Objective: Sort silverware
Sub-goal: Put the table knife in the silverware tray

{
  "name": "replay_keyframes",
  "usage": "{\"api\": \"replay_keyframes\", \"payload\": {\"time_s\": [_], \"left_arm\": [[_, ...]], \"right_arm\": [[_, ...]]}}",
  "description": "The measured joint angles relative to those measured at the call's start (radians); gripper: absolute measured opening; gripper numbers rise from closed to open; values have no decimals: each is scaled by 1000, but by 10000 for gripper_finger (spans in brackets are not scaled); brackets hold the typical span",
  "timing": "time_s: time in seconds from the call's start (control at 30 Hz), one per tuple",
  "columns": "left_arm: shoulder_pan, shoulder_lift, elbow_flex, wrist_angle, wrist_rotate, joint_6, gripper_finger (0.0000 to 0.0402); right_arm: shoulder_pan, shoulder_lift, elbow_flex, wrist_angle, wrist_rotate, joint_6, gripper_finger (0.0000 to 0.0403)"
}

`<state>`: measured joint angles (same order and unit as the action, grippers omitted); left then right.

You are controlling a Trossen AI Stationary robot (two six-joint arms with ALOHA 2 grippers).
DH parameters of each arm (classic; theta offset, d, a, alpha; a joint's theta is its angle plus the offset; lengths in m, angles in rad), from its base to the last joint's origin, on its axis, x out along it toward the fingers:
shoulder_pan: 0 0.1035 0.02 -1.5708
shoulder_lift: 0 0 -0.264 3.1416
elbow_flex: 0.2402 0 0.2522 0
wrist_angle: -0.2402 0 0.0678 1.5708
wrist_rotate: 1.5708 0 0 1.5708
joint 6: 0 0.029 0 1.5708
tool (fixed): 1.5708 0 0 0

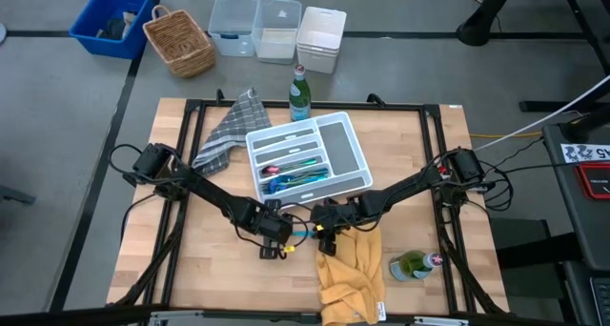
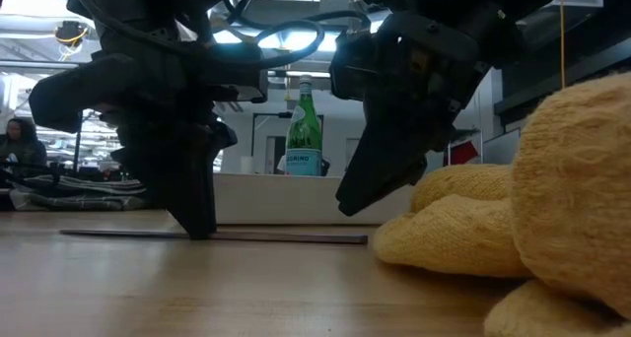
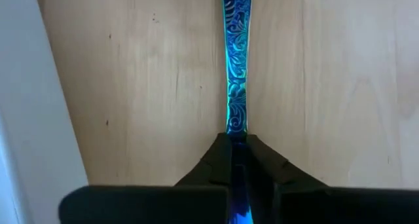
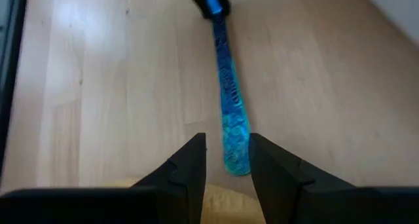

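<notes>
A bright blue patterned piece of silverware (image 3: 236, 67) lies flat on the wooden table near its middle; its kind I cannot tell. My left gripper (image 3: 237, 160) is shut on it and also shows in the high view (image 1: 276, 238). My right gripper (image 4: 226, 162) is open. Its fingertips stand on either side of the piece's wide handle end (image 4: 236, 149), a little above the table in the low view (image 2: 347, 205). The white divided tray (image 1: 355, 147) behind both grippers holds more blue and purplish silverware (image 1: 297, 169). My left gripper pinches the blue piece's narrow stretch (image 3: 236, 122), away from the wide handle end, between its two fingers. The fingers point down from above and lie across the piece. The piece lies level on the table (image 2: 296, 236).
A yellow cloth (image 1: 351, 274) lies bunched just right of and in front of the grippers. A grey checked cloth (image 1: 229, 126) and an upright green bottle (image 1: 300, 92) are behind the tray. Another green bottle (image 1: 412, 265) lies at the front right.
</notes>
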<state>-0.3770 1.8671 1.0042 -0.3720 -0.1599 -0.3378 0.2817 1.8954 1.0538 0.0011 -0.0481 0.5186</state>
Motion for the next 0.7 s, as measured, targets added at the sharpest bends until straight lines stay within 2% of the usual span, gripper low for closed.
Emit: {"api": "replay_keyframes", "payload": {"time_s": [0.17, 0.33, 0.7], "left_arm": [[6, -13, -2, 17, 7, -2, 25], [14, -13, -2, 23, 11, -35, 21], [47, -14, -1, 40, 86, -98, 8]], "right_arm": [[0, 0, 0, -3, -47, 0, 117], [0, 0, 0, -3, -57, -7, 117], [-1, -1, 0, -47, 31, -107, 117]]}}
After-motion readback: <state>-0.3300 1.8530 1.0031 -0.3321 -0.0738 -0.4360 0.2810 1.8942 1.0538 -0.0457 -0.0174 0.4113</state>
